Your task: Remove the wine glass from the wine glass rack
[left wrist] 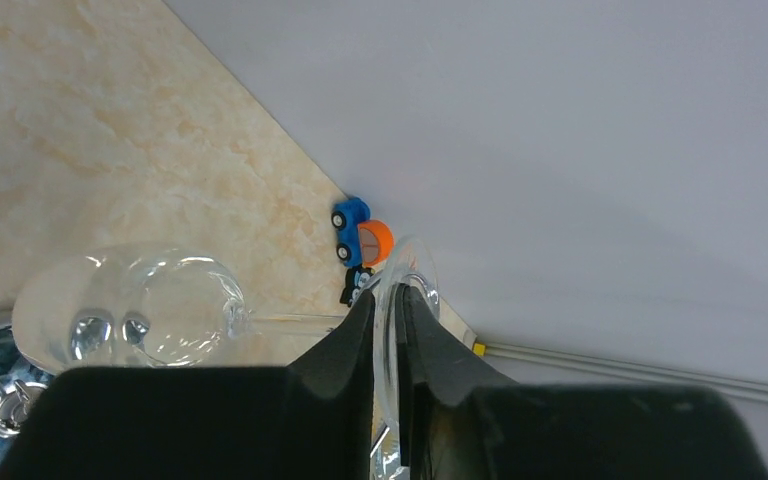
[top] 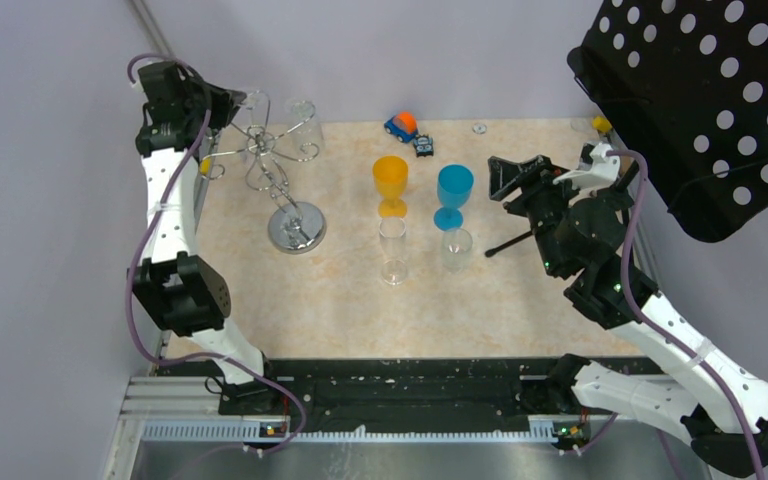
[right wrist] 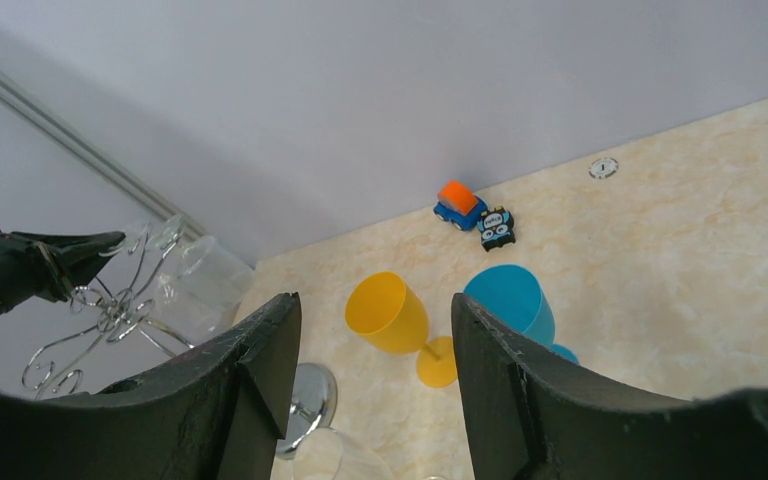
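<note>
Overhead camera looks down; both wrist cameras see the toy car point(left wrist: 360, 232)

Pale marks on the small black toy point(right wrist: 497, 228) are too small to read.

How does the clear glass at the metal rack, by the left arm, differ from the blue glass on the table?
The clear glass is see-through; the blue glass is coloured. The clear glass hangs on the rack, while the blue glass stands upright on the table. The left tool pinches the clear glass's foot; nothing touches the blue glass. Both are stemmed, with a round foot.
</note>
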